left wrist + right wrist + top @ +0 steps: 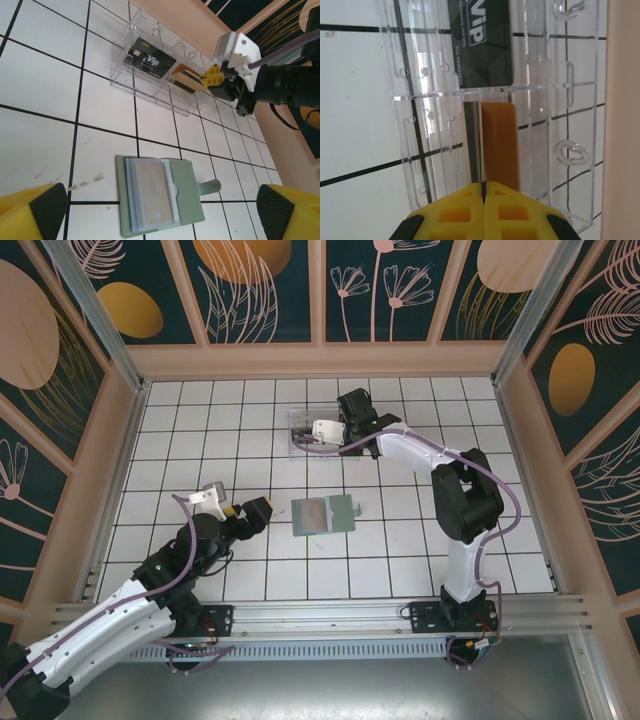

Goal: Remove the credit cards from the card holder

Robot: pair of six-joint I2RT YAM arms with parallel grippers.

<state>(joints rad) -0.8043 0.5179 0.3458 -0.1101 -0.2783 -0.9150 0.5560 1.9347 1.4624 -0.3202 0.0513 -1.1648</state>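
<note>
**Tiled worktop with the card holder open and one card gripped at the tray**

White tiles with a dark grid form the worktop (250, 580), which is enclosed by walls (80, 390) with leaf-patterned panels. The green card holder (323, 514) lies open and flat near the centre. In the top view its long axis runs left to right, and its strap (212, 186) points toward the right arm's side. A tan card (152, 192) sits face up in its clear sleeve.

A clear tray (296, 418) lies near the far wall, well apart from the card holder, with its long axis also running left to right. A black card (482, 45) marked "VIP" lies flat inside it. An orange card (499, 145) lies just beside the black card, end to end. Its long axis follows the tray, and a dark stripe runs down one long edge.

The right end effector (483, 192) has its jaws pressed together on the orange card's near short edge. The card extends straight ahead from the tips toward the black card.

The left end effector (255, 512) hovers just left of the card holder, with its jaws wide apart and nothing between them. In its wrist view the card holder lies ahead of the two fingertips (47, 202) and between them, and they do not touch it.
</note>
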